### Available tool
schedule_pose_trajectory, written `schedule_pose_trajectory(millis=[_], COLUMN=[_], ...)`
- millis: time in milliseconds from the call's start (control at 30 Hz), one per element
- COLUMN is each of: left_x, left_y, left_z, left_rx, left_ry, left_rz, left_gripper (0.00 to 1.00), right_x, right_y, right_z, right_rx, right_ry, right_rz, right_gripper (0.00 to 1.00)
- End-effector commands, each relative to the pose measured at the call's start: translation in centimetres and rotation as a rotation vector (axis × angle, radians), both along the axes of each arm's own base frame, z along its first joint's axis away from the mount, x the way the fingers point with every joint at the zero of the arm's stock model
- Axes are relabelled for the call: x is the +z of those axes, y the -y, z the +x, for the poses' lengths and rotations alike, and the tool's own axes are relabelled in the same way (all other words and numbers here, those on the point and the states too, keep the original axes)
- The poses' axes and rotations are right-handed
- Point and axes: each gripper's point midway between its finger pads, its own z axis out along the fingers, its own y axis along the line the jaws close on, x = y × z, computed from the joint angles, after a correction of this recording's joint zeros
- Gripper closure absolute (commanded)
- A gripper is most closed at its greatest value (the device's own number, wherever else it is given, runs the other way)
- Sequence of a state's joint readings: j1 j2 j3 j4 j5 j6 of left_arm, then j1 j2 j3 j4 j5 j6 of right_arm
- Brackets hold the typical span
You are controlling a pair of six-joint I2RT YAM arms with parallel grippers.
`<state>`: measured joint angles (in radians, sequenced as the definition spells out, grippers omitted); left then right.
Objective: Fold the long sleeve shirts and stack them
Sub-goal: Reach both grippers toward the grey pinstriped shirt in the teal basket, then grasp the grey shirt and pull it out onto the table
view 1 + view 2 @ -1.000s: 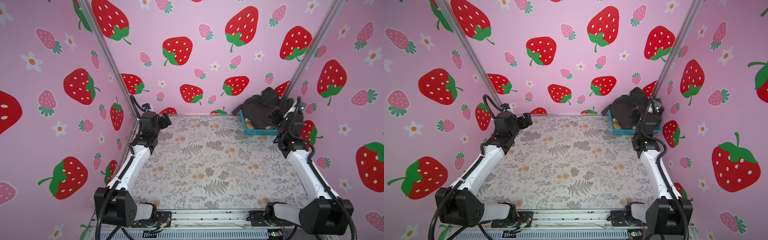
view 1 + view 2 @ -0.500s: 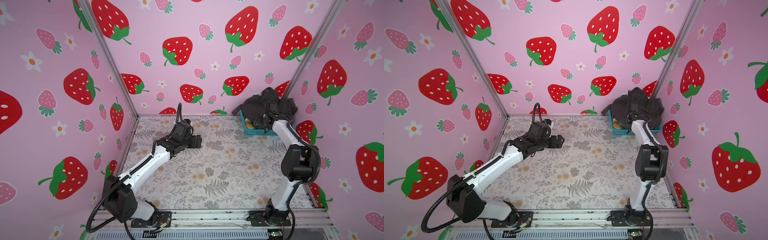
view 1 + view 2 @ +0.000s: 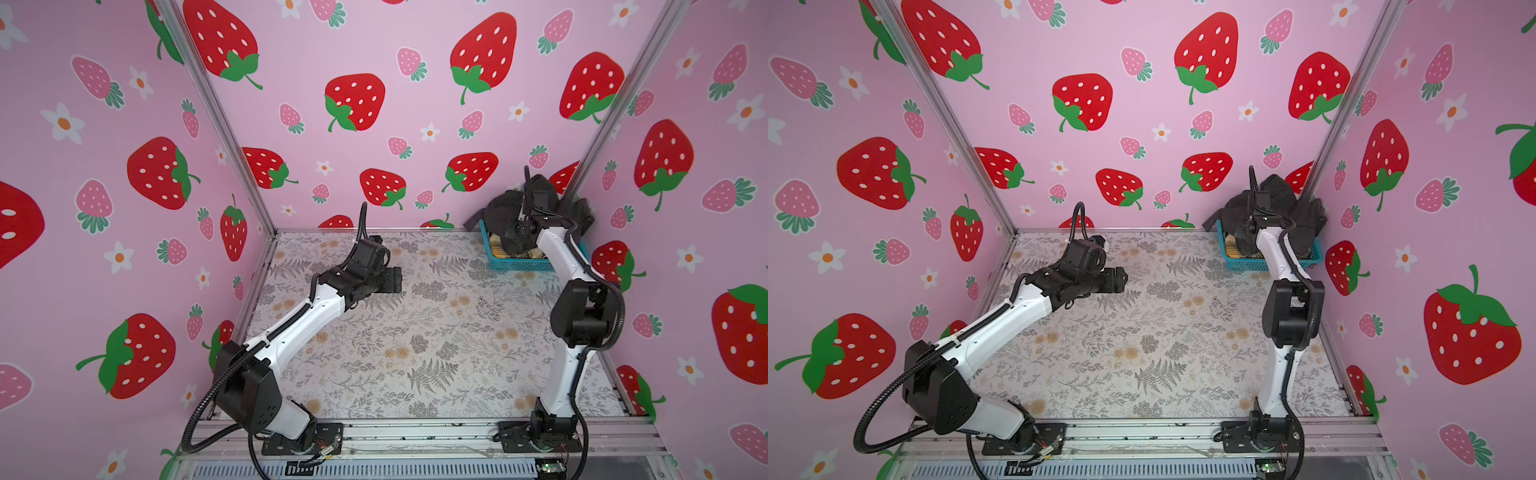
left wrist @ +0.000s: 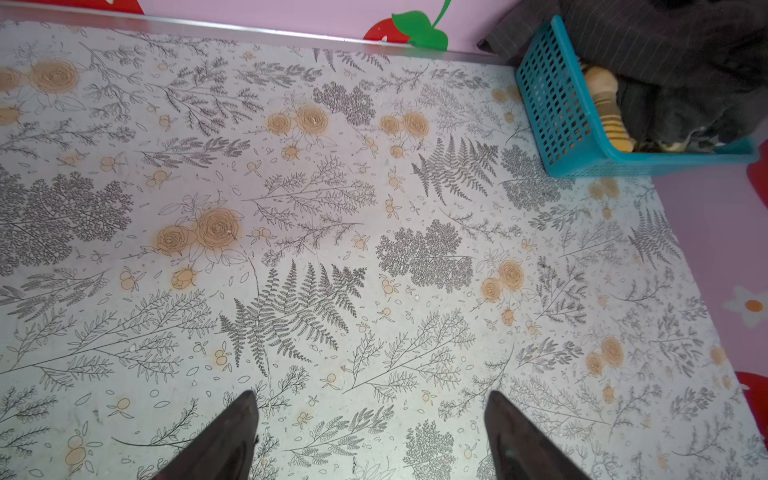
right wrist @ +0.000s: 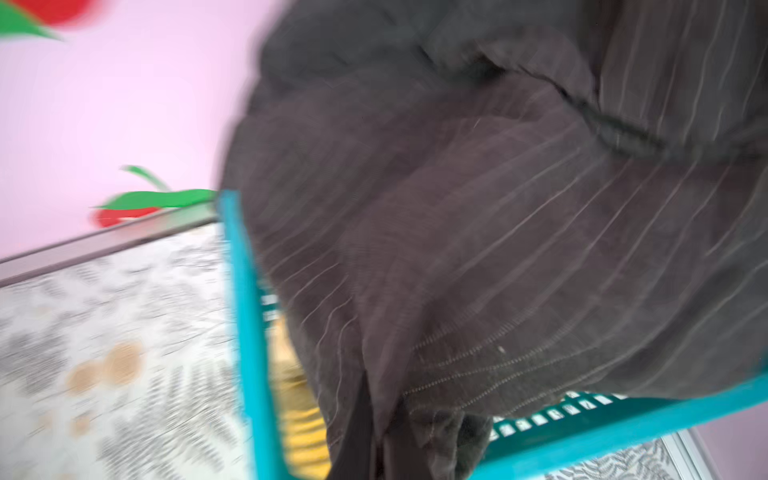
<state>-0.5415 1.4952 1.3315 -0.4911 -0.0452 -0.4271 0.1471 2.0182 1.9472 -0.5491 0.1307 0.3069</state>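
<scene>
The long sleeve shirts lie heaped in a teal mesh basket [image 3: 519, 264] [image 3: 1250, 264] at the back right corner. On top is the dark charcoal pinstriped shirt [image 3: 500, 210] [image 3: 1277, 195] [image 4: 665, 45] [image 5: 498, 208]. Under it a mustard-yellow plaid shirt [image 4: 606, 108] [image 5: 297, 415] shows at the basket's wall. My right gripper [image 3: 521, 228] [image 3: 1246, 228] [image 5: 380, 449] is above the basket, shut on a fold of the charcoal shirt. My left gripper [image 3: 395, 280] [image 3: 1121, 279] [image 4: 370, 395] hangs open over the floral mat, left of centre, with nothing between its fingers.
The floral mat [image 3: 436, 332] [image 4: 374, 208] covers the table. Pink strawberry walls close it in at the back and both sides. A metal rail [image 3: 415, 432] with both arm bases runs along the front edge.
Both arms have left their folded poses at the sides. The left one swung out over the mat; the right one reached into the basket and shut on the charcoal shirt.
</scene>
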Motion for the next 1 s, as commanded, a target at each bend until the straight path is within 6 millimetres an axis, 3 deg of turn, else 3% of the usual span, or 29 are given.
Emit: schedule_pose_trajectory(millis=[0,133,200,267,367,433,500,600,667,700,767,833,900,967], left_x=[4.8,7.9,8.9,9.5,9.3,8.6,7.6,5.8,4.0,3.1,0.8,-1.1,-3.1,-5.0], left_y=[-0.8,-2.2,-3.1,-4.0,-5.5,-6.4,-7.3,-7.8,-8.0,-7.9,-7.7,-7.1,-6.5,-5.6], left_z=[1.0,1.1,0.6,0.1,-0.9,-1.4,-2.1,-2.6,-2.9,-3.0,-3.3,-3.7,-4.4,-5.3], left_rx=[0.067,0.125,0.146,0.166,0.202,0.226,0.249,0.263,0.268,0.265,0.265,0.255,0.252,0.236], left_ry=[0.069,0.100,0.114,0.123,0.118,0.098,0.073,0.040,-0.007,-0.031,-0.098,-0.164,-0.231,-0.295], left_rz=[-0.053,-0.083,-0.099,-0.118,-0.139,-0.154,-0.163,-0.150,-0.129,-0.123,-0.117,-0.130,-0.153,-0.193], left_gripper=[0.13,0.13,0.12,0.11,0.09,0.09,0.08,0.08,0.08,0.08,0.09,0.10,0.11,0.10], right_x=[10.9,16.1,18.1,19.4,20.4,19.6,16.9,10.5,5.3,3.8,0.3,-2.0,-3.1,-3.5], right_y=[-9.9,-19.4,-22.7,-24.4,-24.9,-24.1,-22.4,-19.5,-16.1,-14.9,-11.4,-8.6,-7.0,-6.4], right_z=[-5.3,-13.0,-17.0,-20.1,-23.5,-24.5,-24.3,-23.1,-21.9,-21.7,-21.2,-21.0,-21.2,-21.3], right_rx=[0.287,0.565,0.683,0.759,0.839,0.832,0.763,0.647,0.514,0.468,0.341,0.245,0.191,0.172], right_ry=[0.200,0.300,0.339,0.370,0.386,0.390,0.364,0.235,0.119,0.087,0.009,-0.049,-0.088,-0.100], right_rz=[0.026,0.039,0.092,0.162,0.289,0.314,0.279,0.223,0.185,0.172,0.131,0.079,0.021,-0.005], right_gripper=[1.00,1.00,1.00,1.00,1.00,1.00,0.99,0.99,0.97,0.93,0.76,0.57,0.32,0.22])
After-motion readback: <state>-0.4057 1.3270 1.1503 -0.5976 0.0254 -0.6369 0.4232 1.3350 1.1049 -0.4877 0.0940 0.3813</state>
